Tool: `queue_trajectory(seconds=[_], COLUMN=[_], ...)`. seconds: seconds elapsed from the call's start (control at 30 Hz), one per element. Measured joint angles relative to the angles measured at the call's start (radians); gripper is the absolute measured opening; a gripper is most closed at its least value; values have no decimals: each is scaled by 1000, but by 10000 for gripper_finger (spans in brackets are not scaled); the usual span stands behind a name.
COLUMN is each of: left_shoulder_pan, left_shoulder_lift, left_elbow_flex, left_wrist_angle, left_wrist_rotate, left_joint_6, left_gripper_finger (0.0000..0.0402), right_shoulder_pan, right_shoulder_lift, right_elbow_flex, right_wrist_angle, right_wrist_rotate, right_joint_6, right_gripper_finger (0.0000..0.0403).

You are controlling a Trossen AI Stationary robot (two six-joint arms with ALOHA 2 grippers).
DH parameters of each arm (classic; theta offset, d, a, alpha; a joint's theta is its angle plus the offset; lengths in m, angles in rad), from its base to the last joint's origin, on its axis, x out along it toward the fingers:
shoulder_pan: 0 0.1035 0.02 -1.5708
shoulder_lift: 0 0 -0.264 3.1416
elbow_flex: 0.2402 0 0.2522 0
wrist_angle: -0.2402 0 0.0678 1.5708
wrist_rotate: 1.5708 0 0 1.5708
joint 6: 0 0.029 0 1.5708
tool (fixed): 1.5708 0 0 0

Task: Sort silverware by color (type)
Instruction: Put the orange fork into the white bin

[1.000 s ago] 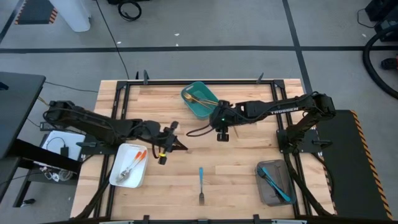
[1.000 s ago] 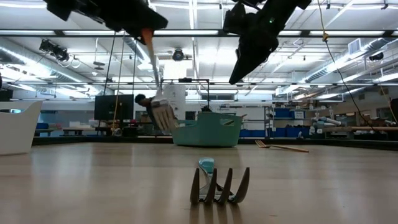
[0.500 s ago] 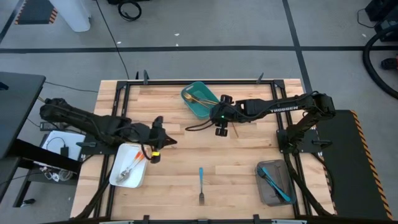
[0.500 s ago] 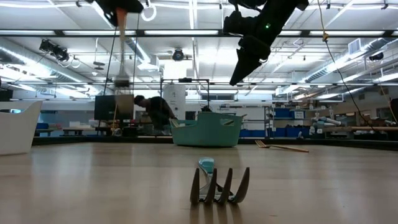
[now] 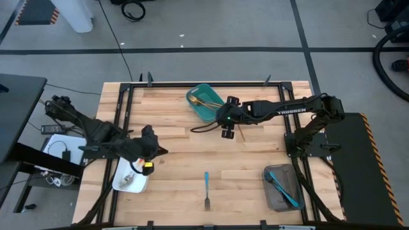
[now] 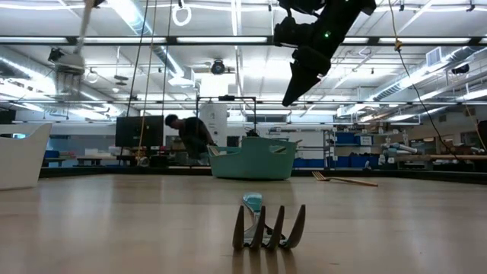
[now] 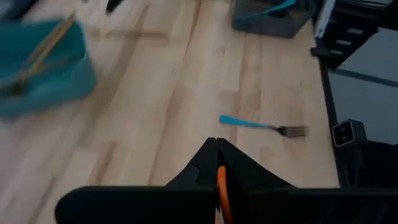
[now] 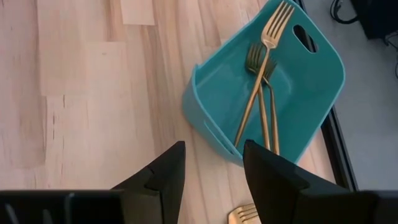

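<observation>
1. We see gold forks (image 8: pixel 258 102) already in the teal bin (image 5: pixel 206 104), blue-handled pieces (image 5: pixel 282 188) in the grey tray (image 5: pixel 279 191), and orange ones in the white tray (image 5: pixel 131 176).
2. Our left gripper (image 5: pixel 148 167) is clamped on an orange-handled utensil (image 7: pixel 221 186) above the white tray — nearly delivered.
3. Our right gripper (image 8: pixel 211 165) hovers with fingers apart beside the bin.
4. Left to sort: a blue fork (image 5: pixel 206 189) mid-table and a gold fork (image 6: pixel 342 180) near the bin.

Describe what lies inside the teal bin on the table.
In the right wrist view, the teal bin holds gold forks, about three, crossing one another, one resting on the rim. The overlap hides some handles, so the exact count stays uncertain.
</observation>
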Motion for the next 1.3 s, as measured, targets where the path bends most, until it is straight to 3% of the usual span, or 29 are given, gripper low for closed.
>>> queue_trajectory(seconds=[0.37, 0.73, 1.1, 1.3], left_shoulder_pan=[-71, -123, -123, -123], left_shoulder_lift=[-11, -88, -127, -129], left_elbow_flex=[0, 0, 0, 0], left_wrist_angle=[-252, -266, -486, -547], left_wrist_rotate=[8, 23, 147, 162], left_joint_6=[-383, -535, -741, -807], left_gripper_finger=[9, 9, 9, 9], right_shoulder_pan=[-35, -66, -70, -70], right_shoulder_lift=[0, 0, 0, 0], right_elbow_flex=[0, 0, 0, 0], right_wrist_angle=[0, 26, 32, 32], right_wrist_rotate=[-4, -36, -82, -82], right_joint_6=[-27, -27, 6, 7], right_gripper_finger=[167, 167, 167, 167])
